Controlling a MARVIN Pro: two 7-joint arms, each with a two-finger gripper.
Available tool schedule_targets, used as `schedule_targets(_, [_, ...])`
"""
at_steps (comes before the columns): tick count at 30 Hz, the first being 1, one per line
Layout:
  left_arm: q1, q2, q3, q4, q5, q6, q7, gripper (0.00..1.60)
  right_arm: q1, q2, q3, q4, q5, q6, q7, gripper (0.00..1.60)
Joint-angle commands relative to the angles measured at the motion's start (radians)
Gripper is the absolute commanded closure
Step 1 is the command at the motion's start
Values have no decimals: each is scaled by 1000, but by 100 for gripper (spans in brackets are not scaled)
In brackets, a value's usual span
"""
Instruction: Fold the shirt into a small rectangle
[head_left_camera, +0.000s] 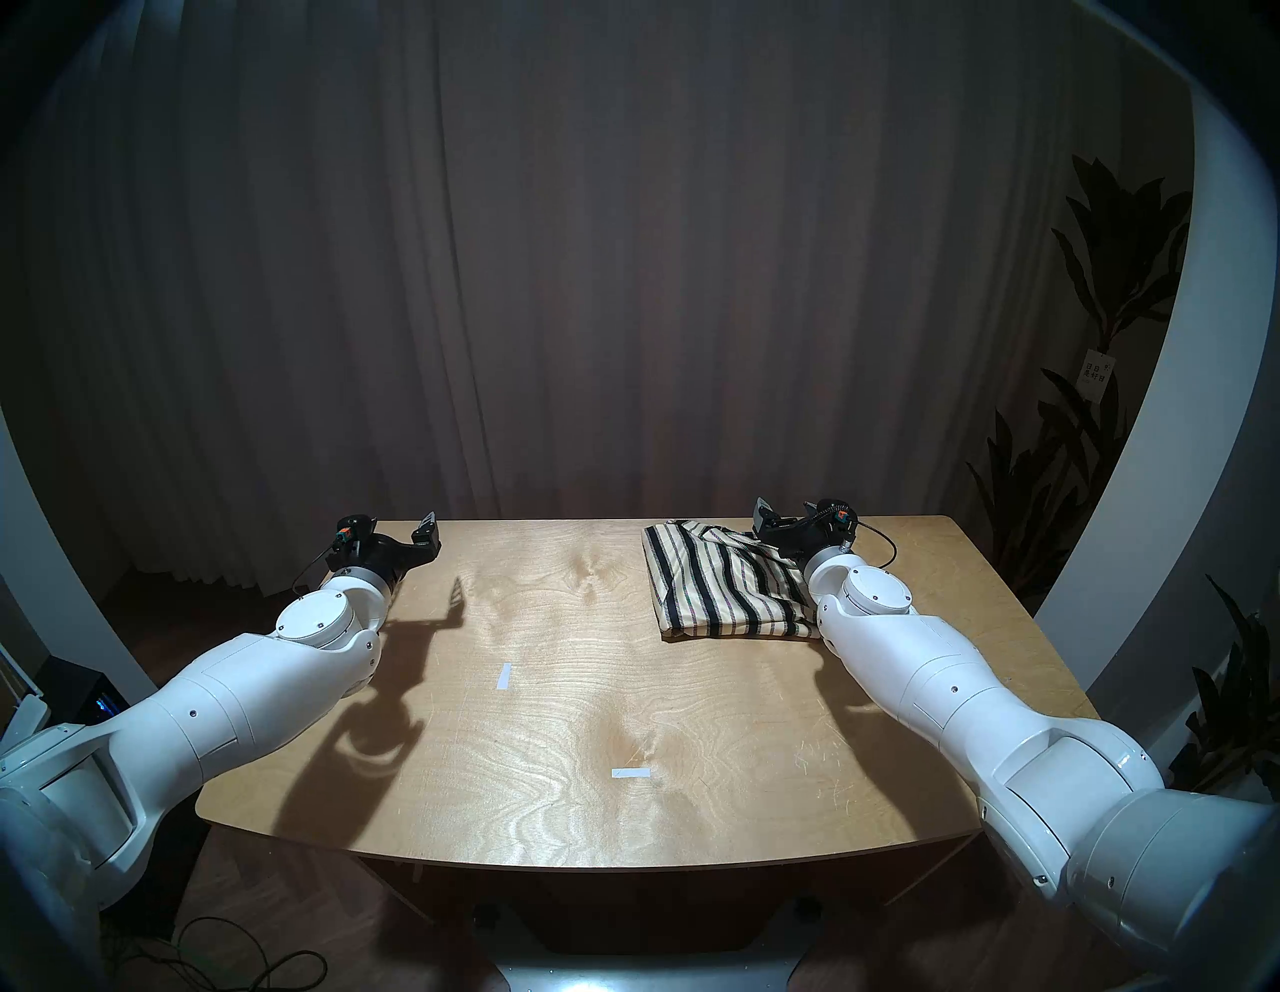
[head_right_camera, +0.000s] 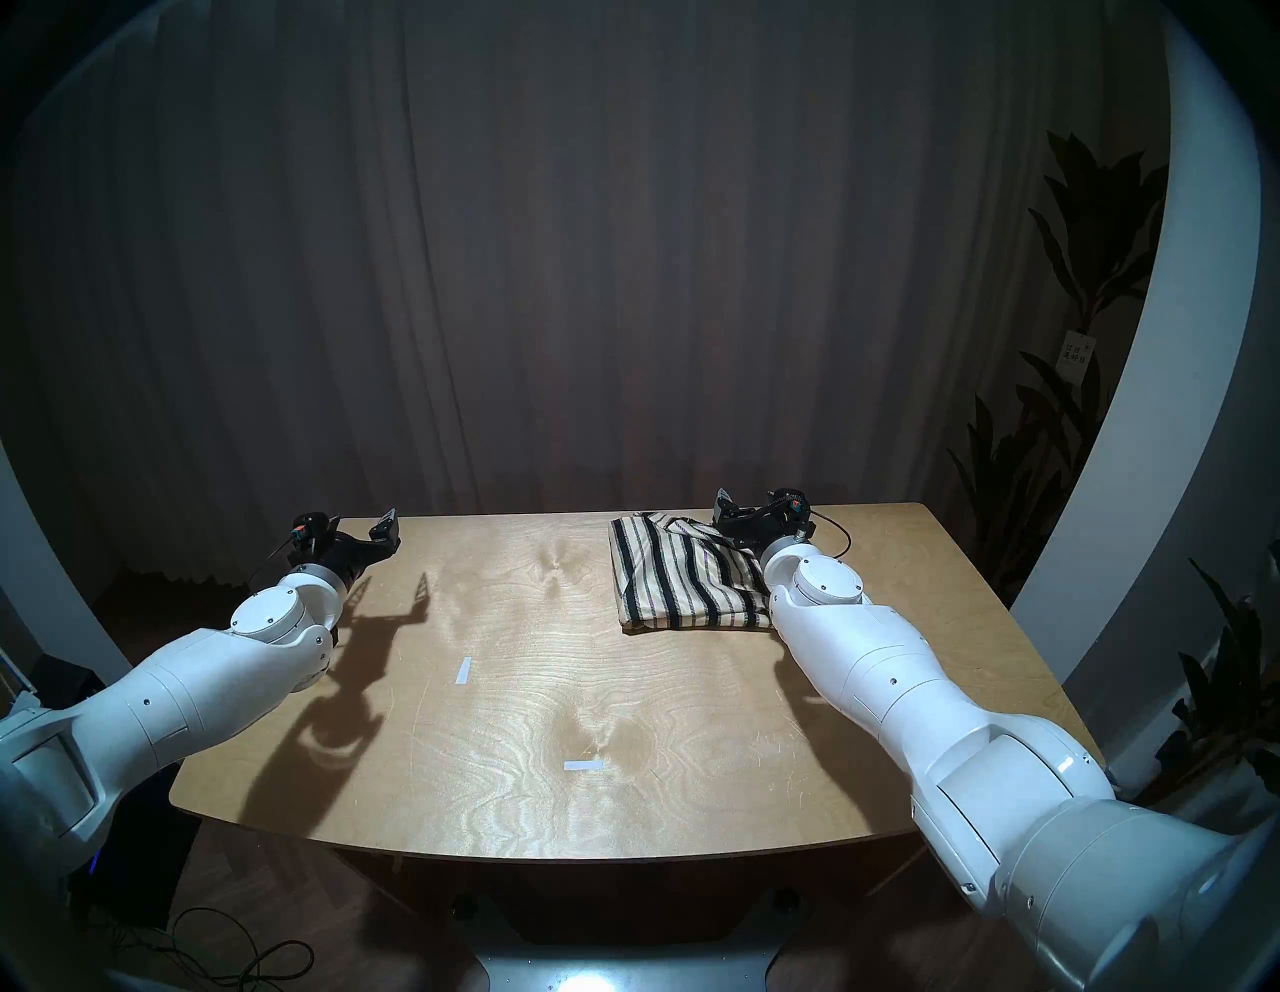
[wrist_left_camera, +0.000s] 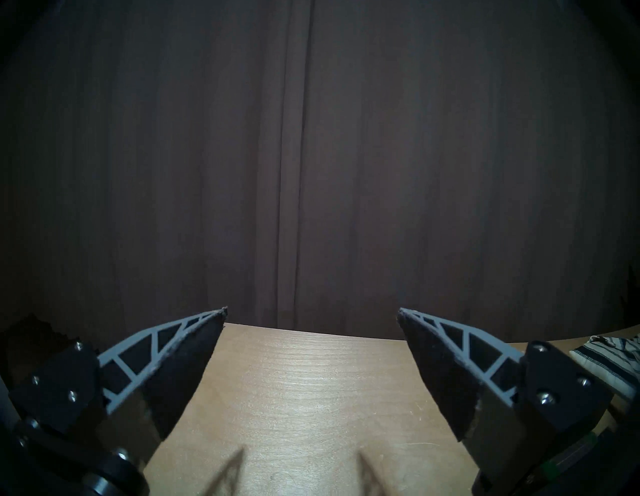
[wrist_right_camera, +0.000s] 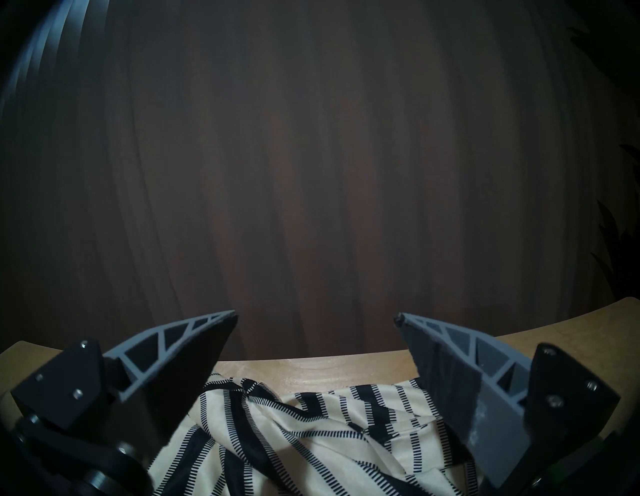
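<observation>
Right wrist: shirt (wrist_right_camera: 311, 446) under right gripper (wrist_right_camera: 315, 317) (spread wide).

The right tool (wrist_right_camera: 315, 317) gapes empty above the rumpled shirt (wrist_right_camera: 311, 436).

The shirt (head_left_camera: 727, 589) lies on the table's (head_left_camera: 554, 762) far right, under the right tool (wrist_right_camera: 315, 317)

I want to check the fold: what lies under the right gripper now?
Under the open right gripper lies the striped shirt, bunched and folded on the wooden table. The arm covers the shirt's right edge.
</observation>
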Motion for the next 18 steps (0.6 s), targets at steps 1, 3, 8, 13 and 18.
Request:
schedule_targets(1, [-22,-6,-17,39,-20,-29,-93,0,51,-23,9,17,-1,-41,16,0])
schedule_targets(3, [-27,-10,-13,54,-4,-49,-105,0,53,-25,10,23,-3,-45,19,0])
schedule_targets(8, [-32,-21,-15,62,-2,-69,-98,0,54,-37,17,39,-9,-62,1,0])
schedule_targets(13, [-33,-26,-16,71,0,-78,-106,0,57,-42,22,48,-14,-70,5,0])
schedule_targets(18, [-32,-29,-18,77,3,-83,-110,0,58,-45,26,53,-18,-74,5,0])
